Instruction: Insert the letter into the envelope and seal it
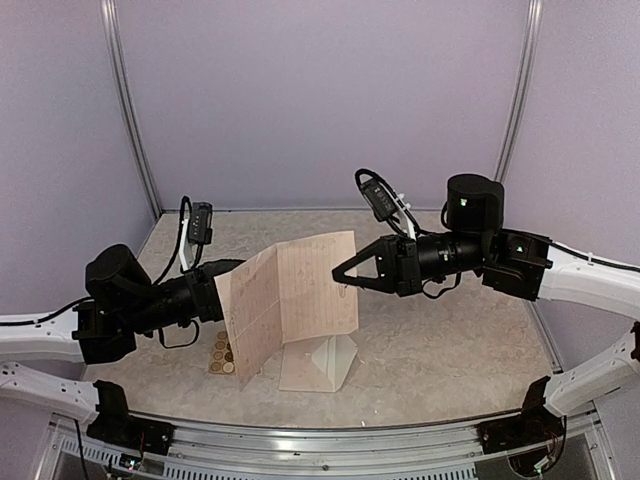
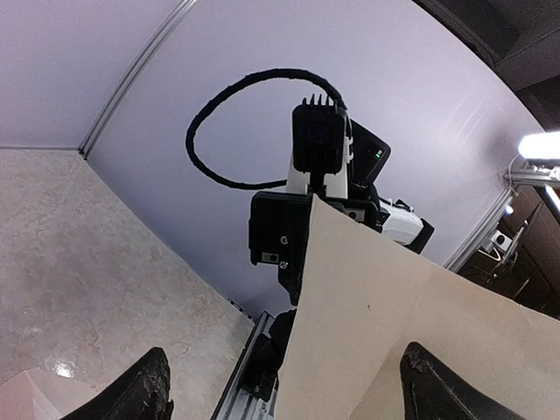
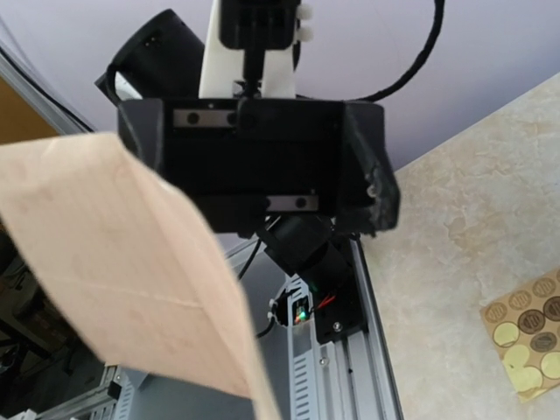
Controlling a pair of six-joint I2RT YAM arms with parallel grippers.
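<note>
Status: early. The letter [image 1: 290, 300] is not in the envelope [image 1: 318, 365], and no sealing has been done. You have it off the table [image 1: 450, 350], hanging between the two arms over the near middle. One fold is in progress: a single crease runs top to bottom near the middle of the sheet. The left panel swings toward the near edge and the right panel faces the top camera.

Left to do, as I judge it: close and flatten that fold, probably fold again since the sheet looks larger than the envelope, slide it in, shut the flap, then seal. The sticker sheet [image 1: 222, 354] lies on the table just left of the envelope, with no sign in these views that it has been handled.

Jaws: your right gripper [image 1: 342, 273] is closed and pinches the letter's right edge about halfway up. Your left gripper [image 2: 289, 389] stands wide open. In its wrist view the paper rises between the two fingertips, and neither presses on it.

Orientation: the letter stands roughly upright on its edge, printed lines toward the top camera. Its long axis runs left to right, from one arm toward the other, and the crease cuts across the short way. The lower edge hangs over the envelope; you cannot tell whether they touch.

The envelope lies flat beneath it, its triangular flap seemingly lifted.
</note>
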